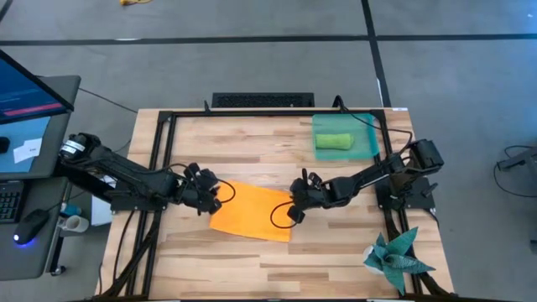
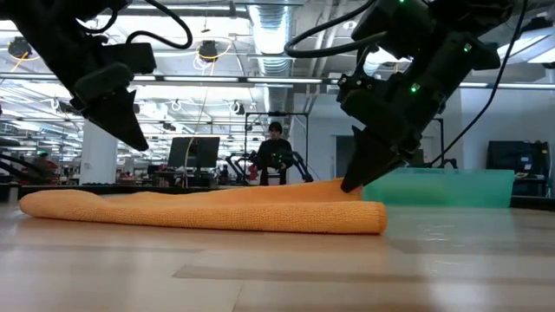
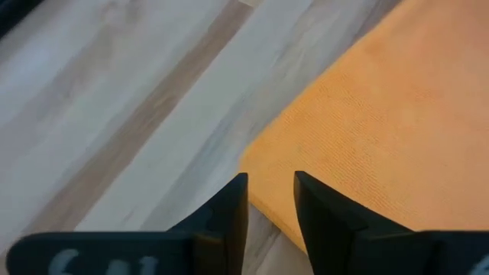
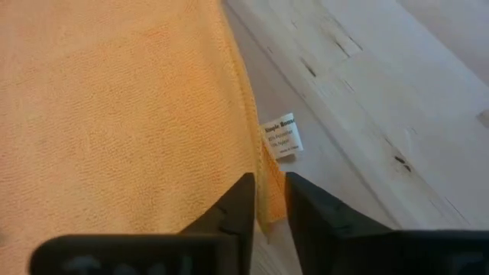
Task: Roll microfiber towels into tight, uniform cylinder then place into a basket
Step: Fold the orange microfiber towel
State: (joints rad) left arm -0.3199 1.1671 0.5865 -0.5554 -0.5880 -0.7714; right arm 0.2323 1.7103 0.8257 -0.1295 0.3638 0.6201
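Both grippers sit low over the wooden table, one at each side edge of the one orange towel: the left gripper at the towel's left edge, the right gripper at its right edge. Each shows two dark fingers with a narrow gap between them, and neither pair is clamped on the cloth — the orange edge lies just beneath and between the tips. That towel lies spread flat near the middle of the table, its near edge folded into a thick hem in the low view. One teal basket stands at the far right of the table, well apart from the orange towel, and holds one lime green towel rolled into a short cylinder. One dark teal spiky plant stands at the near right corner. One small white label sticks out from the orange towel's edge beside the right gripper's fingers.
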